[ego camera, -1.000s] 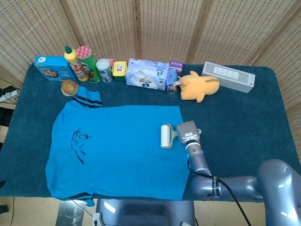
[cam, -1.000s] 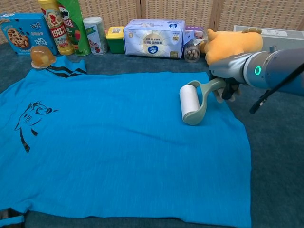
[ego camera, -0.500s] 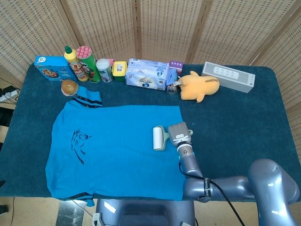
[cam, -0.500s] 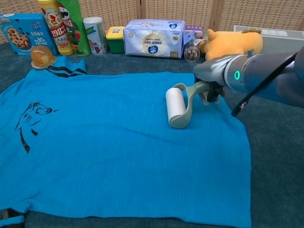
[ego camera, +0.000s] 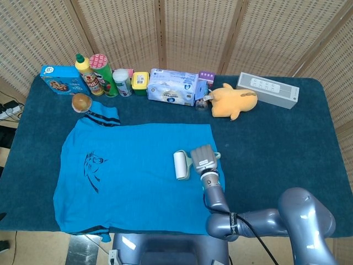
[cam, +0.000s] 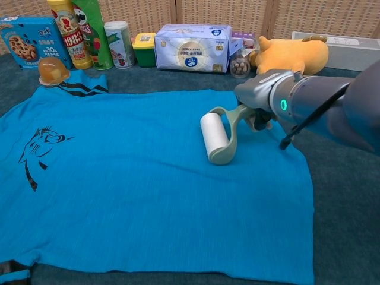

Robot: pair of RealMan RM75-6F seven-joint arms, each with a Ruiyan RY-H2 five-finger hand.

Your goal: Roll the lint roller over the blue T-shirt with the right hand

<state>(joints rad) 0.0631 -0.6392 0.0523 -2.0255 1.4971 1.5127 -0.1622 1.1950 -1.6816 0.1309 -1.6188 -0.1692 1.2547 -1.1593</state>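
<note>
Chest view, item record. Lint roller (cam: 215, 137): white drum in a grey-green frame, lying on the blue T-shirt (cam: 136, 184), drum down on the cloth, handle running off toward 2 o'clock into the right robot hand (cam: 255, 110). The right robot hand is closed round the handle; how each finger lies is hidden behind the wrist housing.

Blue T-shirt: spread flat on the bench (ego camera: 276, 138), collar toward 10 o'clock in the head view, hem at the right edge. In the head view the lint roller (ego camera: 181, 164) sits on the garment's right half, a little past the middle line toward 3 o'clock, with the right robot hand (ego camera: 203, 160) just beside it at 3 o'clock, touching through the handle.

Progress, as judged: rolling is in hand, drum in contact with the fabric. Nothing in the cloth shows which parts have been covered. The broad stretch toward 9 o'clock, including the black print (cam: 37, 148) and the sleeves, lies well apart from the drum and would seem left to do.

Left robot hand: not seen in either view.
</note>
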